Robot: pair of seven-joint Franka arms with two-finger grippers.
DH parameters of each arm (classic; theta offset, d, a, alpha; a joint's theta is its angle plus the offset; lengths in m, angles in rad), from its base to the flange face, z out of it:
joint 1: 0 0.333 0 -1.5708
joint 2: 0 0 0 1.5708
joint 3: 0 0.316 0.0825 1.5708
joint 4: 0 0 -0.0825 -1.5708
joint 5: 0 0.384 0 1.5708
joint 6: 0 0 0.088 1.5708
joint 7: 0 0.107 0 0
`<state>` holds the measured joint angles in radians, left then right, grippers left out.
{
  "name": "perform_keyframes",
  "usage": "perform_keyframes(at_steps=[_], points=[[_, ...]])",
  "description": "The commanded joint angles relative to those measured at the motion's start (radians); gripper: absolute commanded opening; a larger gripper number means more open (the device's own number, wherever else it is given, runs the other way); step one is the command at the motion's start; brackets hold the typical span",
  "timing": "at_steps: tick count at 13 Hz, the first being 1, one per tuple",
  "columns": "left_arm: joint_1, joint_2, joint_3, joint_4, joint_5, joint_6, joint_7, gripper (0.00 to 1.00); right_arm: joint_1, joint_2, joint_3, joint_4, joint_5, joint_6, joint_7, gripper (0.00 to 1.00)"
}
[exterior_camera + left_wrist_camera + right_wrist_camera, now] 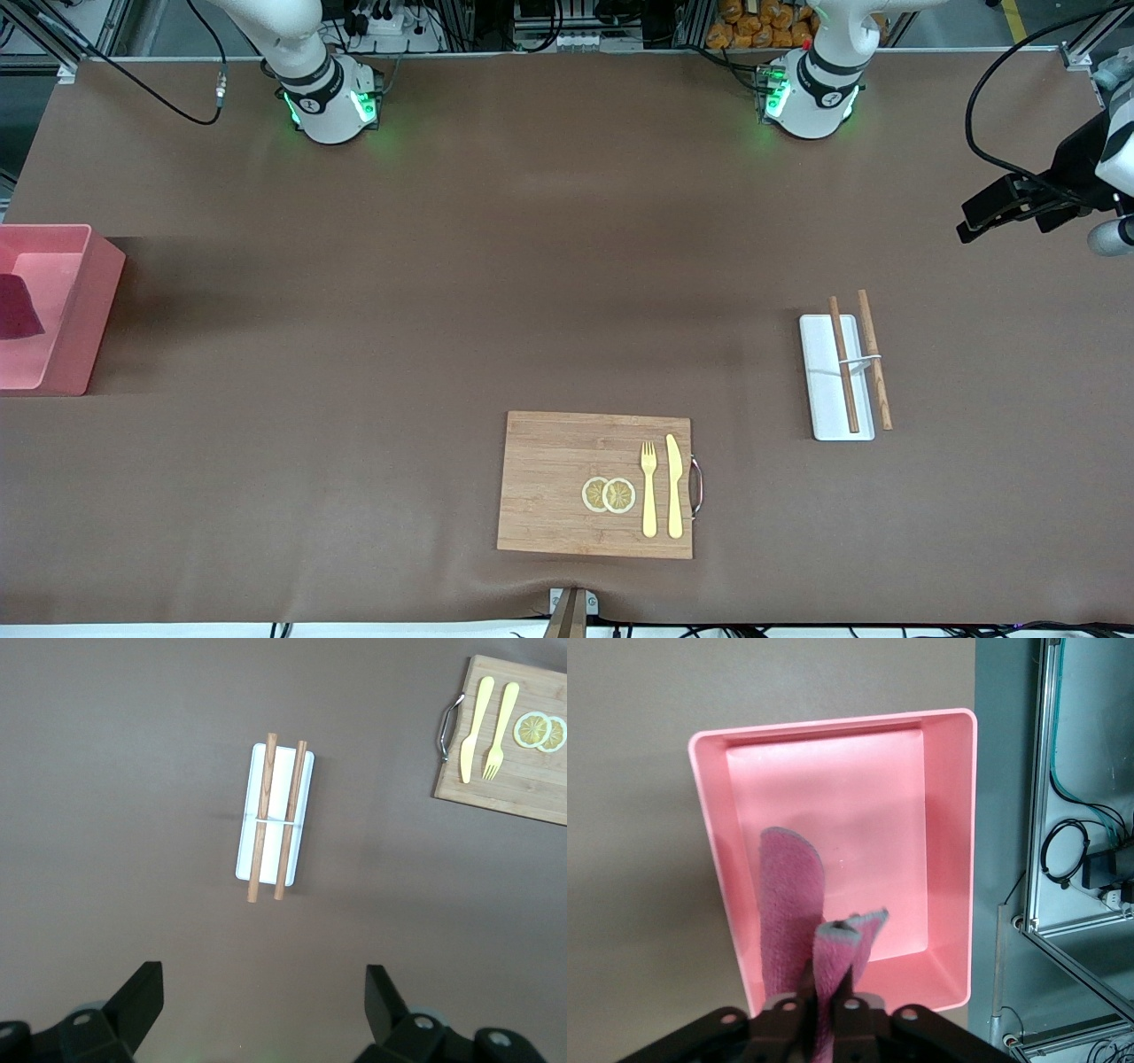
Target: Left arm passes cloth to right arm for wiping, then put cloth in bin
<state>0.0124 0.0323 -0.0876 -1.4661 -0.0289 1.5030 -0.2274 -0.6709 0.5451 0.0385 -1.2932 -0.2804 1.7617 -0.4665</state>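
Note:
The pink bin (62, 310) stands at the right arm's end of the table. The magenta cloth (788, 895) hangs over the bin's inside (948, 859), and my right gripper (829, 981) is shut on its upper fold. The cloth's lower end dangles inside the walls, and a dark part of the cloth (18, 306) shows at the edge of the front view. The right gripper itself is out of the front view. My left gripper (979, 221) hovers open and empty over the left arm's end of the table. In its own view the left gripper (264, 992) holds nothing between wide-set fingers.
A white tray (824, 390) with two chopsticks lies below the left gripper, also seen as the tray (301, 780). A wooden board (549, 483) with a fork, a knife and lemon slices lies near the front edge. An aluminium frame (1045, 859) stands beside the bin.

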Motion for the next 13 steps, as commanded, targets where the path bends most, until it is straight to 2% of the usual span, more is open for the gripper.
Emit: perform_keyframes(at_steps=[1,4,8,10,13], points=[[0.0,-0.017,0.003,0.0,0.012,-0.003,0.022,1.0,-0.003,0.0,0.03,0.029,0.013,-0.024,-0.018,1.0],[0.001,-0.017,0.003,0.0,0.012,-0.003,0.022,1.0,0.083,-0.023,0.035,0.029,0.018,-0.036,-0.017,1.0],[-0.002,-0.017,0.003,0.0,0.01,-0.003,0.022,1.0,0.186,-0.091,0.034,0.028,0.185,-0.109,0.011,1.0],[-0.002,-0.015,0.003,0.001,0.01,-0.003,0.022,1.0,0.255,-0.108,0.034,0.028,0.227,-0.163,0.115,1.0],[0.001,-0.017,0.003,0.0,0.009,-0.003,0.022,1.0,0.39,-0.154,0.034,0.026,0.227,-0.227,0.264,1.0]])
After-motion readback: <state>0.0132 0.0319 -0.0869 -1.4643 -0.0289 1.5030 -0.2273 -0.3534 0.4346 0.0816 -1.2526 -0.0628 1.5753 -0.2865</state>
